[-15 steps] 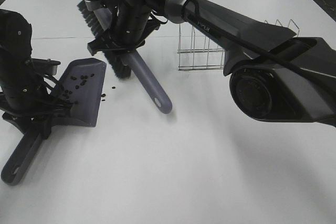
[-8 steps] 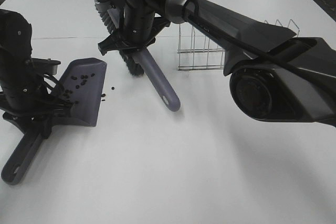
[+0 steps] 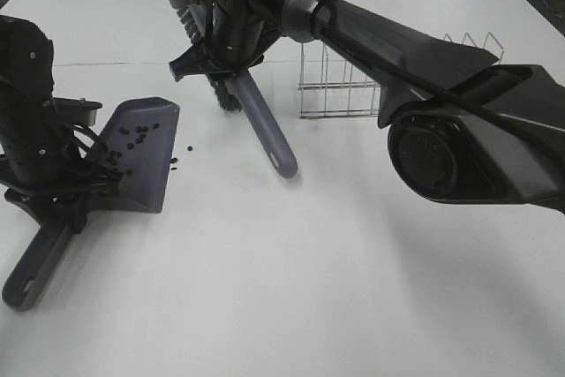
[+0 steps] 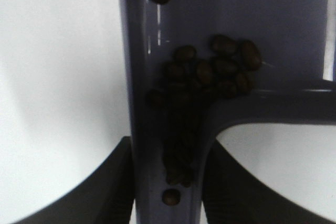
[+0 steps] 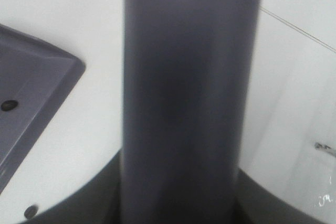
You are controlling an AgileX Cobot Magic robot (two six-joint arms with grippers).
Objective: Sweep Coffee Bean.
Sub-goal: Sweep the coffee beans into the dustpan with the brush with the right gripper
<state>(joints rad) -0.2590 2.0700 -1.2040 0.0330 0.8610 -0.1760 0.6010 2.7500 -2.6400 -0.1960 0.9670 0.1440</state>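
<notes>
Stray coffee beans [image 3: 174, 162] left-centre: light, hard, rolly; push with bristles [image 3: 227, 100], don't pinch. Left gripper [image 3: 75, 203] pinches dustpan [image 3: 146, 178] handle, right gripper [image 3: 225, 68] pinches brush [image 3: 265, 130] handle.

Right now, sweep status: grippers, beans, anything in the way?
Left gripper shut on dustpan, right gripper shut on brush. Most coffee beans in pan, strays on table at its lip. Wire rack beside brush, not blocking.

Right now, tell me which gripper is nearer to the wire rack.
Right. The right gripper, shut on the brush, is just left of the wire rack in the high view. The left gripper, shut on the dustpan, is far off at the table's left edge.
</notes>
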